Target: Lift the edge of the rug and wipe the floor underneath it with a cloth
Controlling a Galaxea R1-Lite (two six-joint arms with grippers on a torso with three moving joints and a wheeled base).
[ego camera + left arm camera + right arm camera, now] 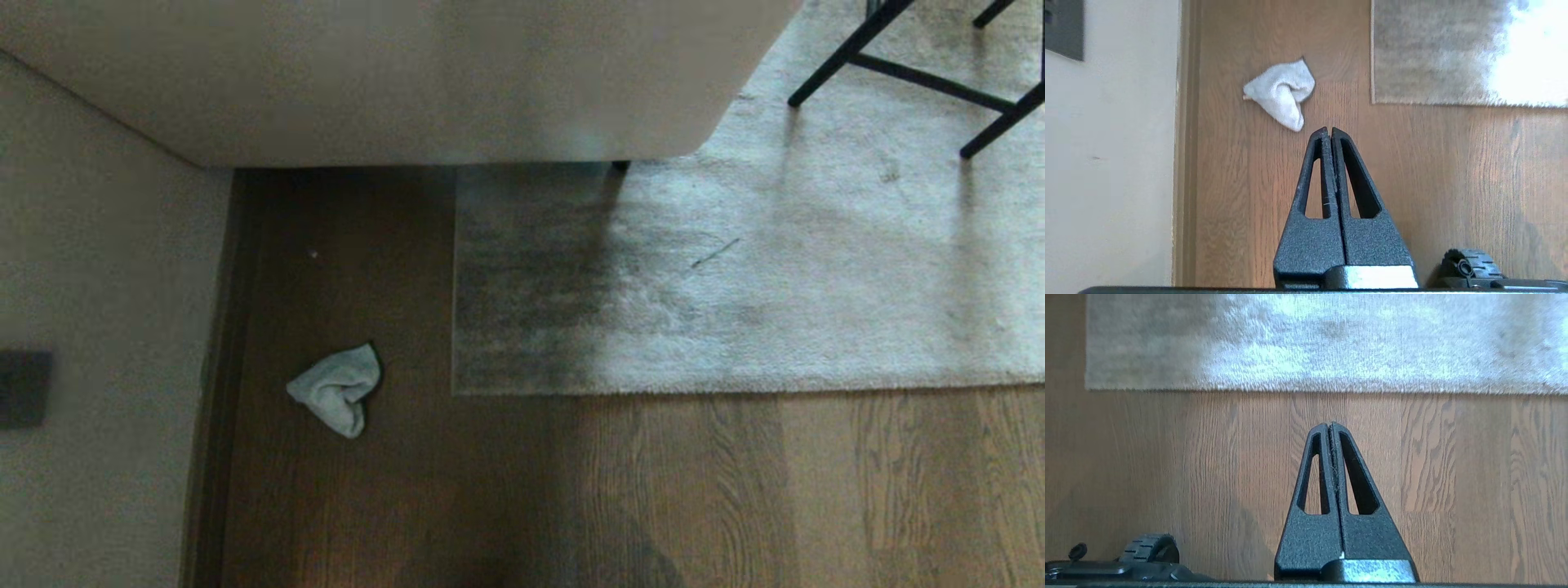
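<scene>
Meanwhile both claws (left [1327,130], right [1329,424]) hang closed, empty, above the floor [490,490].

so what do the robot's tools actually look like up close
Both match. The left tool and right tool are each two matte black, grainy-textured fingers, every finger a tapering triangle with a long slot cut through it. They rise from a black block with a pale glossy edge. No cables or markings show on them.
</scene>
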